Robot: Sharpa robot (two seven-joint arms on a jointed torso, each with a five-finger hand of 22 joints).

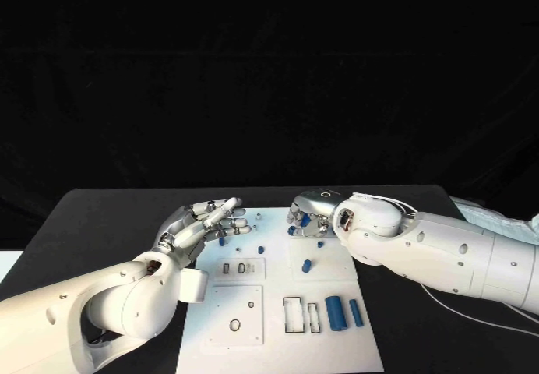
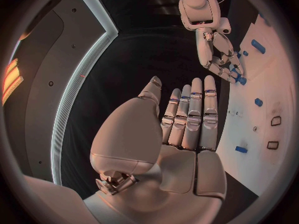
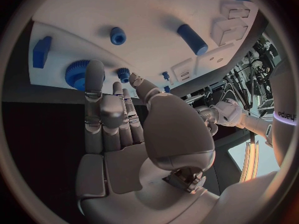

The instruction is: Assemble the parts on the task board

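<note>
Two white and silver hands hover over the far end of the flat white task board on the black bench. Just beyond the right hand's fingers sit a blue toothed gear and a small blue peg; two blue cylinders lie well nearer the robot. Those curled fingers hold nothing. The left hand is flat, fingers straight together, holding nothing.

Black table, black backdrop behind.
</note>
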